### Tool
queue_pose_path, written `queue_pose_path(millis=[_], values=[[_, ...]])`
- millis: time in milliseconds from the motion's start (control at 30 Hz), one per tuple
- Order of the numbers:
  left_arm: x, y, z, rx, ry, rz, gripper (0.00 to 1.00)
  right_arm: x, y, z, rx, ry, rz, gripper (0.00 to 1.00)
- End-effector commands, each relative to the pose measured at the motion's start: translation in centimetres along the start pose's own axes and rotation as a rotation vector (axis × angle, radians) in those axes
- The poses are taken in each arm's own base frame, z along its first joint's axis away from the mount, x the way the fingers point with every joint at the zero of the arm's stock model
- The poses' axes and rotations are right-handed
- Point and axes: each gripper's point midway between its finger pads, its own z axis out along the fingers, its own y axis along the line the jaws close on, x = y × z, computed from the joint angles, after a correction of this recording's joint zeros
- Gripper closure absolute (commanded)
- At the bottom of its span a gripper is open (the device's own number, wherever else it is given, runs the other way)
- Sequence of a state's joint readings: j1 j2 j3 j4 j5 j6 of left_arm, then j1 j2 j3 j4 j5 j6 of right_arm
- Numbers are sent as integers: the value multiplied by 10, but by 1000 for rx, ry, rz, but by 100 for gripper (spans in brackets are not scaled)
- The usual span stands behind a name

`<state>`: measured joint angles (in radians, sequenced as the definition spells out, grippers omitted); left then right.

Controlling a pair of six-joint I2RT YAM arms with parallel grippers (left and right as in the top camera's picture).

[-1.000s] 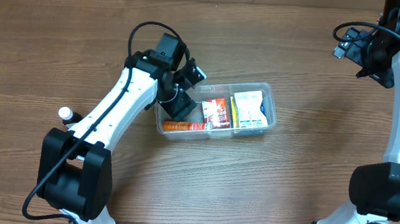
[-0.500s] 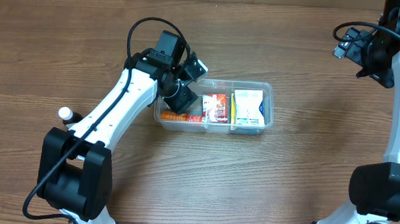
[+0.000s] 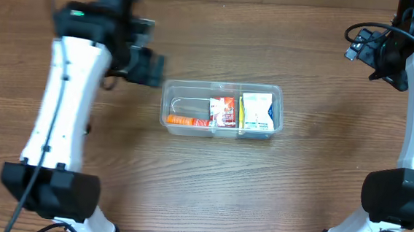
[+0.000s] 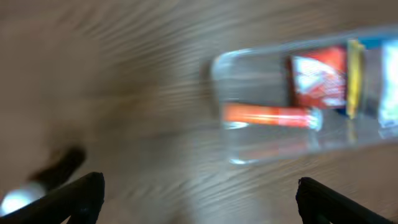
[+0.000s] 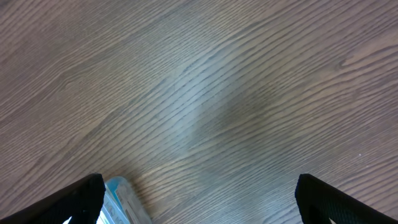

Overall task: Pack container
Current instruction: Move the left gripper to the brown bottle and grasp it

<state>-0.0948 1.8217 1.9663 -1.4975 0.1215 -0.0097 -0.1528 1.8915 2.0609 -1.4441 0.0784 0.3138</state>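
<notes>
Overhead, we find the left gripper (image 3: 150, 69) blurred and holding nothing; its wrist view shows the fingertips (image 4: 87, 191) spread wide. Just to the right of those fingers sits the clear rectangular plastic container (image 3: 182, 100), centre-frame, with its long axis running left to right. Inside it we count an orange tube (image 3: 185, 119), a red box (image 3: 223, 111), then a white, yellow and blue box (image 3: 257, 111). We can read no print on any of them. The right gripper (image 3: 359, 46) hangs well apart at the far right, fingers equally wide, so we judge the left arm the nearer one.
</notes>
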Motion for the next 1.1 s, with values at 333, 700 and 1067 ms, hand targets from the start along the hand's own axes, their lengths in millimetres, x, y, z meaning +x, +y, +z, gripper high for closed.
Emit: queue_pose_path(millis=[333,700,1067], values=[[62,156,10,-214,91,-526,0,-6,0,-16,-12,-48,3,0],[94,175,97,-261,147,-510,0,-6,0,-16,-12,-48,3,0],[89,180,104,-271,115,-508,44,-6,0,-16,-12,-48,3,0]])
